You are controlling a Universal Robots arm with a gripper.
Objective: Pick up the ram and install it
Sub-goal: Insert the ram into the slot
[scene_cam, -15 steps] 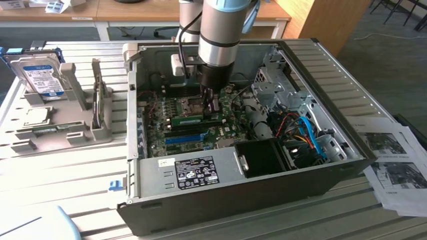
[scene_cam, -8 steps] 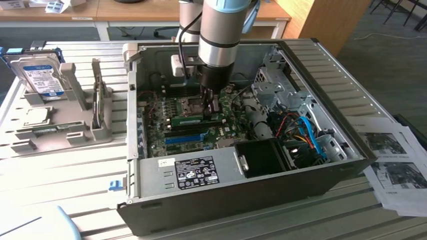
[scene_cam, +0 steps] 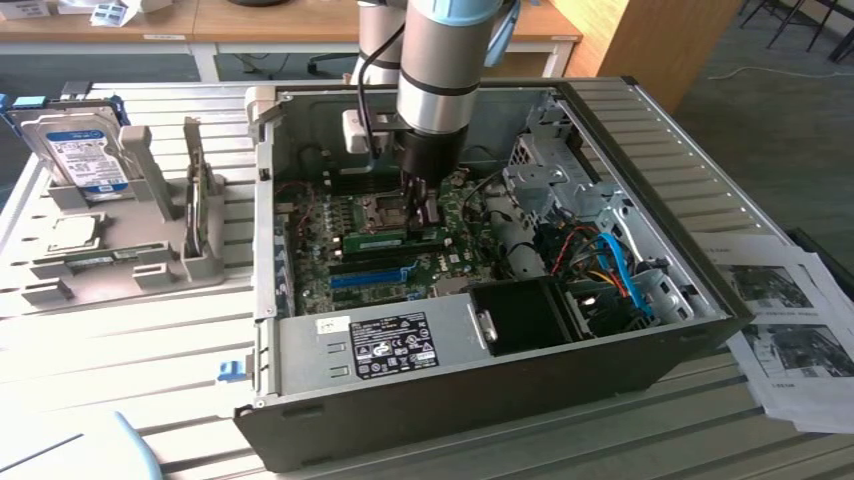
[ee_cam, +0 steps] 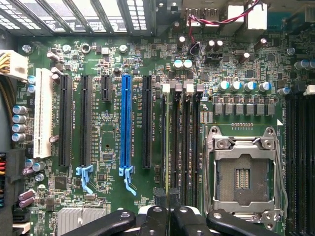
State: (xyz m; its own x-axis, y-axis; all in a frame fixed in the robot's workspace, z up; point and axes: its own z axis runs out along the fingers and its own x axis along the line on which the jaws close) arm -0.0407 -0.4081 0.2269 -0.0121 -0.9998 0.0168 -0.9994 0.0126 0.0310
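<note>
The ram (scene_cam: 394, 240) is a narrow green stick lying along the memory slots of the motherboard (scene_cam: 334, 280) inside the open computer case. My gripper (scene_cam: 424, 222) reaches straight down into the case and is shut on the stick's upper edge. In the wrist view the ram (ee_cam: 167, 147) shows edge-on as a thin line running away from my gripper (ee_cam: 168, 214), whose black fingers (ee_cam: 155, 216) press together on it. It lines up with the memory slot (ee_cam: 164, 142) closest to the long black expansion slots. Whether it is fully seated I cannot tell.
An empty silver processor socket (ee_cam: 244, 172) lies beside the memory slots, and a blue expansion slot (ee_cam: 126, 123) on the other side. A black fan shroud (scene_cam: 534, 315) and cables (scene_cam: 607, 270) crowd the case. A hard drive (scene_cam: 80, 150) on a grey stand and papers (scene_cam: 794, 330) lie outside.
</note>
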